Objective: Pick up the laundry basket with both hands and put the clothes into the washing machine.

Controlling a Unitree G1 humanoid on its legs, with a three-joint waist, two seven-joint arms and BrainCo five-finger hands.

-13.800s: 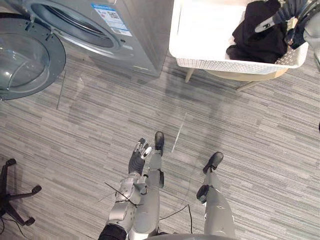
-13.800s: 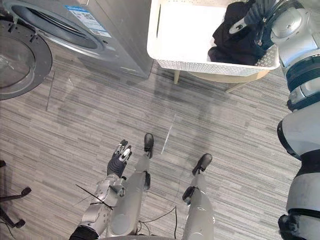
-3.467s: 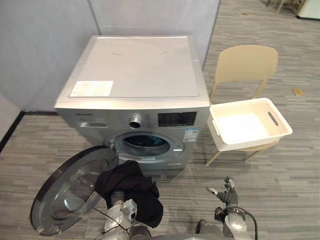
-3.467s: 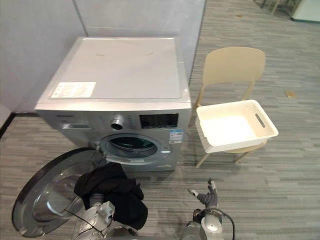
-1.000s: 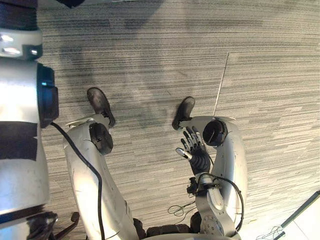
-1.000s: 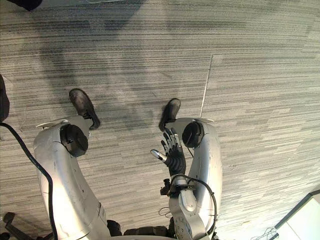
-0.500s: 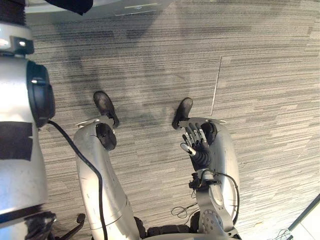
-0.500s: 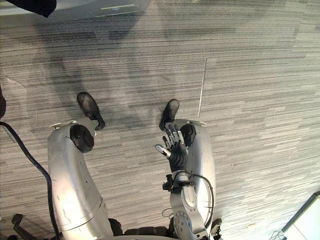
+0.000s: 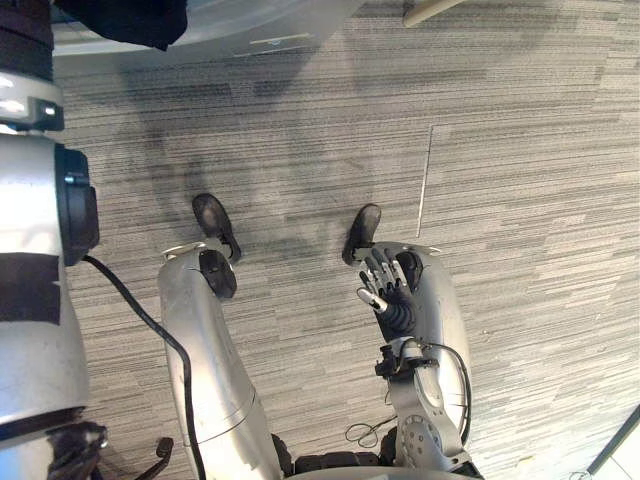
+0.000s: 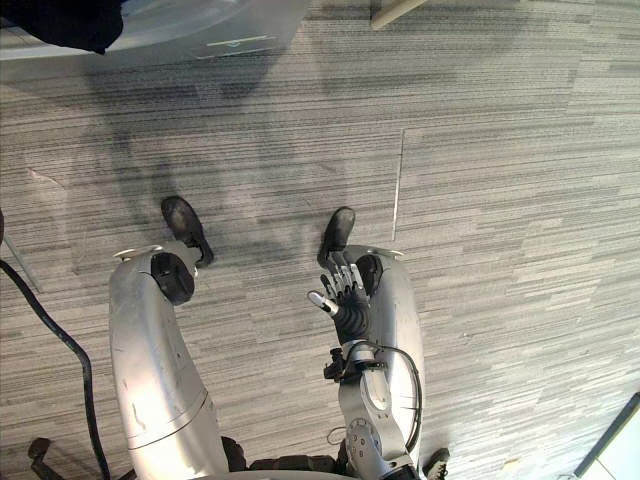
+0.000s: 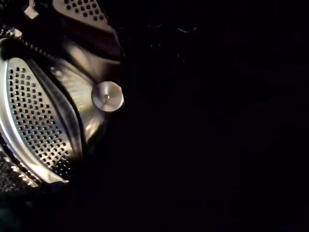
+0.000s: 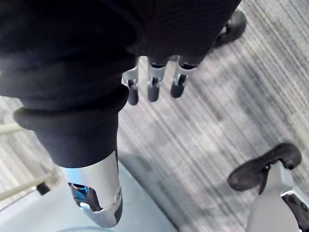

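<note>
Left wrist view looks into the perforated steel drum [image 11: 34, 125] of the silver-grey washing machine [image 9: 260, 25]. The limp black garment [image 9: 125, 20] hangs at the machine's front beside the left arm [image 9: 35, 300], grip can't be told; the right hand [image 9: 388, 290] is well back, fingers [image 9: 380, 270] spread and empty. Garment's light, soft and floppy, so take a bunched mid fold; 3.5 s ago it dangled outside the open door, and the head camera has tipped down since.

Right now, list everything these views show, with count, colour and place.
washing machine: one, light grey, lower front along the top edge of the head views
drum: one, perforated silver metal, seen from inside in the left wrist view, darkness beside it
garment: one, black, top left corner of the head views, against the machine's front
chair leg: one, beige, top edge, right of the machine
carpet: one, grey with stripes, under everything
right hand: one, silver fingers with dark tips, straight and empty, low over the carpet
</note>
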